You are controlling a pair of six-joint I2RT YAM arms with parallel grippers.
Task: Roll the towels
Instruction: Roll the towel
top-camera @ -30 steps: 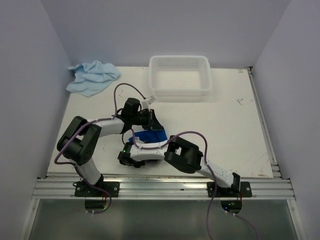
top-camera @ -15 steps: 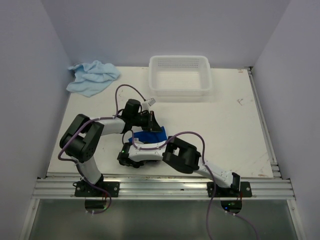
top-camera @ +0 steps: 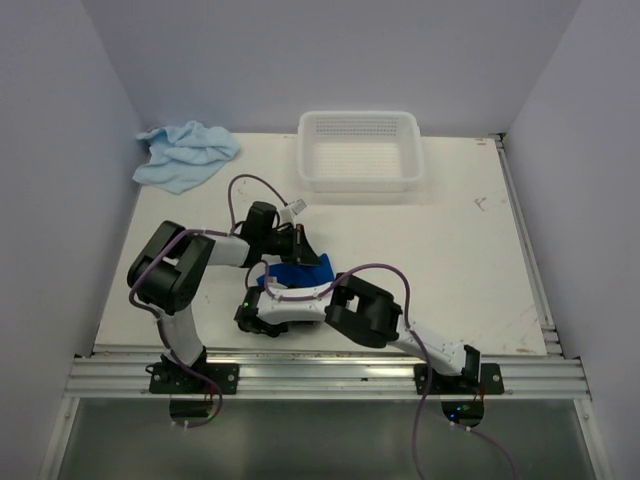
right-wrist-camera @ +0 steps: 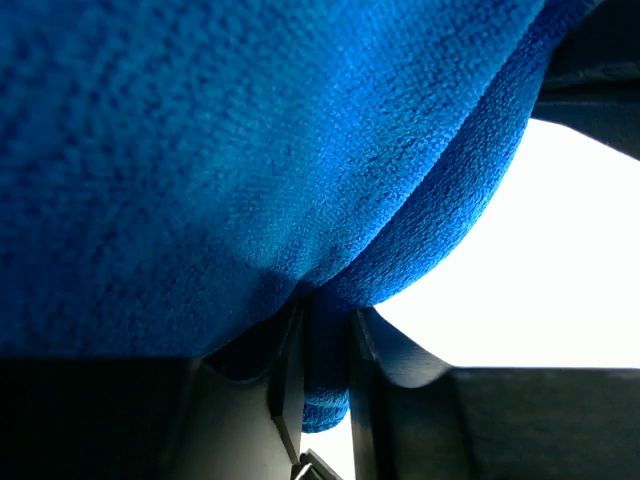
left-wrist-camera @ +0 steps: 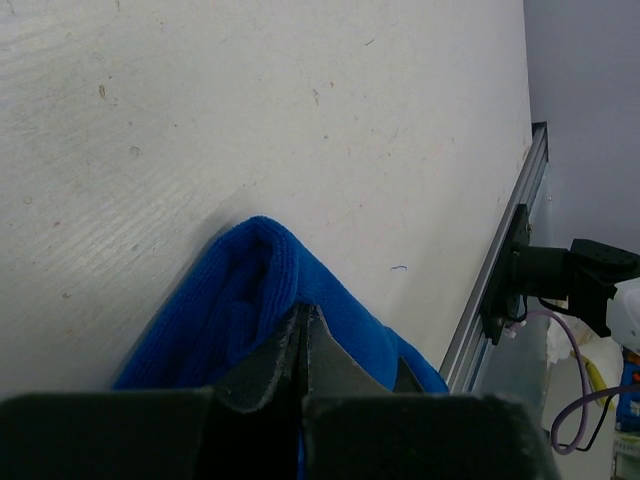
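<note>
The dark royal blue towel (top-camera: 300,272) lies bunched near the table's front, between my two grippers. My left gripper (top-camera: 312,256) is at its far edge. In the left wrist view this gripper (left-wrist-camera: 303,312) is shut on a fold of the dark towel (left-wrist-camera: 225,300). My right gripper (top-camera: 268,294) is at the towel's near right edge. In the right wrist view it (right-wrist-camera: 325,350) is slightly open around a hanging fold of the dark towel (right-wrist-camera: 250,130), which fills most of that view. The pale sky blue towel (top-camera: 186,154) lies crumpled at the back left corner, untouched.
A white perforated basket (top-camera: 360,176) stands at the back centre. The walls close in on the left, right and back. The metal rail (top-camera: 320,372) runs along the near edge. My two forearms lie low over the front left of the table (top-camera: 470,260).
My left arm's elbow has swung a little right and forward and its wrist has shifted slightly. Both grippers still hold the dark blue towel, which is a little more bunched.
</note>
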